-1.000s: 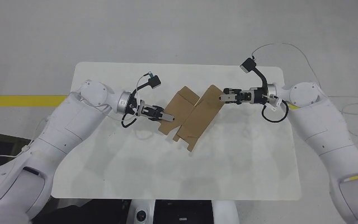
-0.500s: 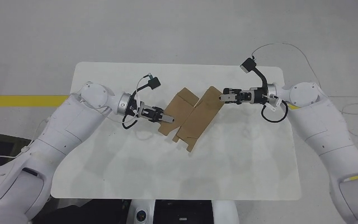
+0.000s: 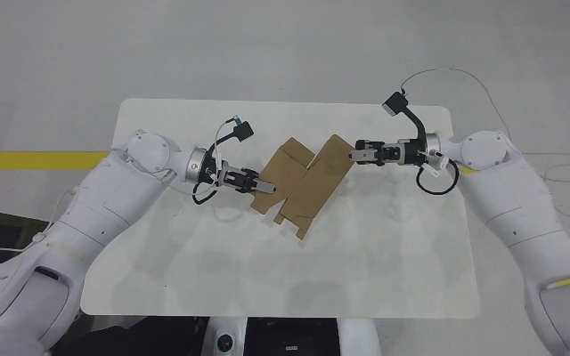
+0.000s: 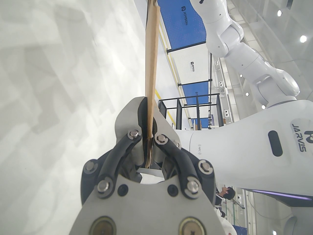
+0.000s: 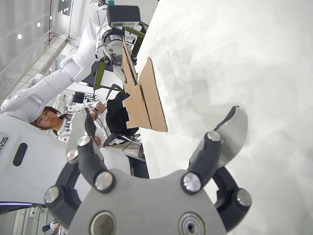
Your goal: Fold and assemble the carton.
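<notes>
Left gripper (image 4: 148, 107) clamps carton (image 3: 307, 182) over white table (image 3: 401, 267); right gripper (image 5: 160, 111) open; blue panels (image 4: 181, 20) behind.

The hall is bright, lit evenly from overhead. Round ceiling lamps (image 4: 303, 38) burn as small white spots high in the room, with another row of them in the right wrist view. The light falls softly on the white table (image 3: 401, 267), where the shadows are pale grey and overlap in several faint copies. The brown carton (image 3: 307, 182) casts only a weak shadow on the tabletop beside it. Seen from the wrists, the tabletop glows almost washed-out white with grey patches. The metal of the left gripper (image 4: 148, 108) has a dull, even sheen. Both wrist views bow straight lines towards their edges.
</notes>
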{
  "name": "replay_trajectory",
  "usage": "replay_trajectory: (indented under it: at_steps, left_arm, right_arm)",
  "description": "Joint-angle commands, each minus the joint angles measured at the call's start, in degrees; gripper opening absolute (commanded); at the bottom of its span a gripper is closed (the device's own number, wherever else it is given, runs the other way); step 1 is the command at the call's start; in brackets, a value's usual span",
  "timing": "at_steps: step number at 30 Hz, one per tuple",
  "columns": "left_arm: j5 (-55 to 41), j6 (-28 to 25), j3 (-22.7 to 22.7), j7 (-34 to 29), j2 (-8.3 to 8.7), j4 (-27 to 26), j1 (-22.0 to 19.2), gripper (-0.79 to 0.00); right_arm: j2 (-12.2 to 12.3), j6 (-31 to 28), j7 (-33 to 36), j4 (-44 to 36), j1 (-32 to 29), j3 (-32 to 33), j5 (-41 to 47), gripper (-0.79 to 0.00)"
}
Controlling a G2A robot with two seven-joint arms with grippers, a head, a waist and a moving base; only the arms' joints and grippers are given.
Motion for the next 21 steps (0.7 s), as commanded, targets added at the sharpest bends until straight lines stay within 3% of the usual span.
replay_trajectory:
  at_steps: [1,9,21]
  left_arm:
    - [1.14,0.58,-0.51,1.29,0.13,-0.75,0.59,-0.785]
    - [1.64,2.92,-2.51,-3.37,0.69,-2.95,1.26,-0.785]
    - [1.01,5.04,-2.24,-5.49,-0.02,-4.23,1.17,-0.785]
  right_arm:
    - [0.01,0.71,-1.22,-0.71,-0.61,0.06,-0.78,0.0]
    - [0.37,2.01,2.01,-2.48,-0.38,1.2,-2.61,0.0]
    - [0.74,5.77,5.78,-6.25,1.78,-4.44,-0.9,0.0]
